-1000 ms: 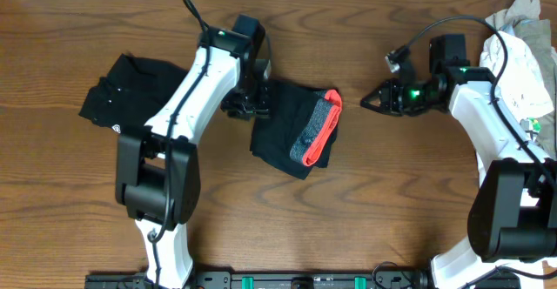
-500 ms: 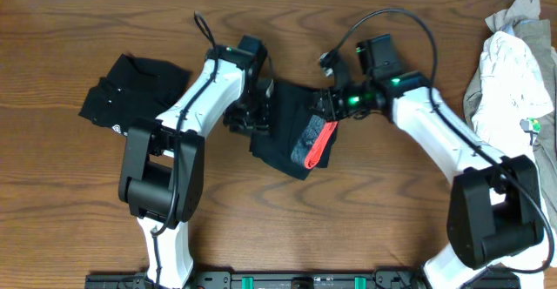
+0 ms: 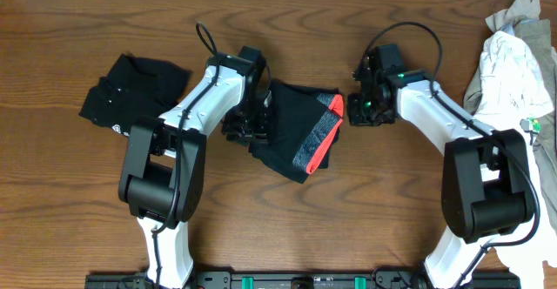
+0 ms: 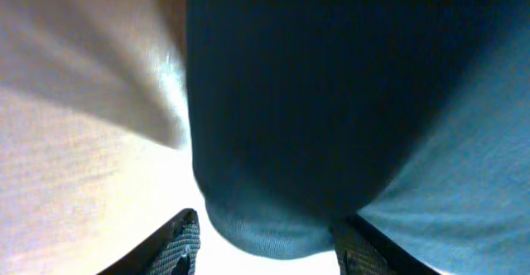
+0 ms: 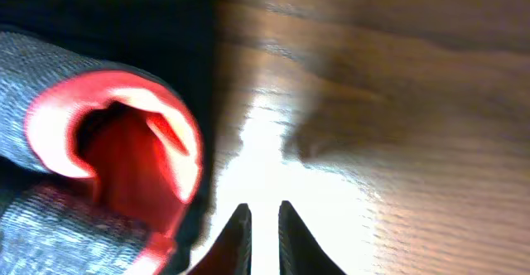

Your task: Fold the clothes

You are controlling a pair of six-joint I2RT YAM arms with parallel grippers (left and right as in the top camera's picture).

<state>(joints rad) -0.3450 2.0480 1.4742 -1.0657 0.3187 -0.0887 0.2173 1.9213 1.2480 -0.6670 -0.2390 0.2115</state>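
Note:
A black garment (image 3: 291, 124) with a grey and red waistband (image 3: 324, 132) lies crumpled at the table's middle. My left gripper (image 3: 246, 124) is at its left edge. In the left wrist view its fingers (image 4: 269, 246) are open, with a rounded fold of the dark cloth (image 4: 331, 101) lying between them. My right gripper (image 3: 355, 113) is just right of the waistband, on bare table. In the right wrist view its fingers (image 5: 263, 233) are shut with nothing between them, and the red-lined waistband (image 5: 124, 142) lies to their left.
A second black garment (image 3: 130, 89) lies at the left of the wooden table (image 3: 392, 202). A heap of white and beige clothes (image 3: 513, 63) sits at the right edge.
My right gripper swept in from the right to the waistband, then drew back a little. The waistband end now lies about as far right as before. My left gripper stayed at the left edge.

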